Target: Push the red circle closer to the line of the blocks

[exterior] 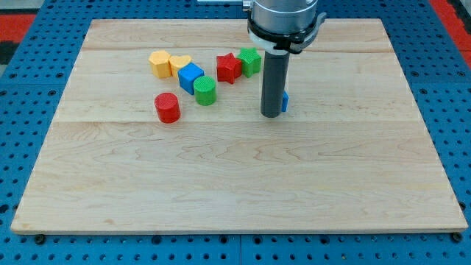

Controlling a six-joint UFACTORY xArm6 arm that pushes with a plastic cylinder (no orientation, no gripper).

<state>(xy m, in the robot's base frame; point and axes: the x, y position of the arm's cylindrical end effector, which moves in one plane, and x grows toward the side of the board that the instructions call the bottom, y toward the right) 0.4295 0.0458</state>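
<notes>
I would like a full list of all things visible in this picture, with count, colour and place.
hexagon: 1, yellow, left end of the block line
heart: 1, yellow, right of the hexagon
cube: 1, blue, below the heart
cylinder: 1, green, right of the cube
star: 1, red, middle of the line
green block: 1, green, right of the star
red circle: 1, red, below the line, apart
blue block: 1, blue, mostly hidden behind the rod
board: 1, wooden
my tip: 1, dark, beside the blue block, far right of the red circle
</notes>
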